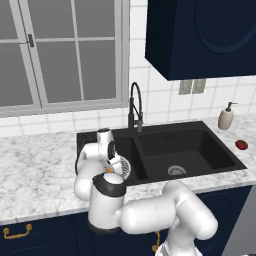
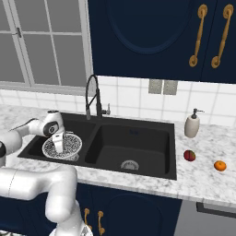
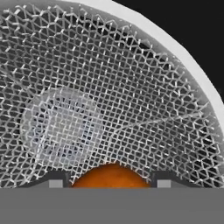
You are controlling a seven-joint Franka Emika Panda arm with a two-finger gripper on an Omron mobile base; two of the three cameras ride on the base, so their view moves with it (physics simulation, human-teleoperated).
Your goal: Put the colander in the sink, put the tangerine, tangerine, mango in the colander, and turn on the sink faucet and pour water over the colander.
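Orange fruit, a tangerine [image 3: 111,176], sits right between the two dark finger tips in the hand view, low over the mesh floor of the colander [image 3: 109,100]. The gripper [image 2: 58,146] stands about half open with the tangerine between its fingers; whether the pads press on the fruit or have just let go I cannot tell.

That colander rests in the left basin of the sink [image 2: 168,138], its pale rim showing on the right base view just under the hand, and in the left base view it peeks out beside the wrist [image 1: 122,165]. So the step in hand looks like the first tangerine going into the colander, with the colander already placed.

Out to the right, on the marble counter [image 2: 203,184], the mango [image 2: 189,155] lies near the sink's right edge and a second tangerine [image 2: 220,165] lies a little farther right, both well apart from the colander. A beige soap dispenser [image 2: 192,124] stands behind them. The sink faucet [image 2: 94,99] rises behind the divider between the basins, and no stream runs from it.

Next, I judge, the fingers need to spread clear of the fruit, the hand must lift straight up out of the bowl without catching the rim, and then reach across the right basin for a remaining fruit.
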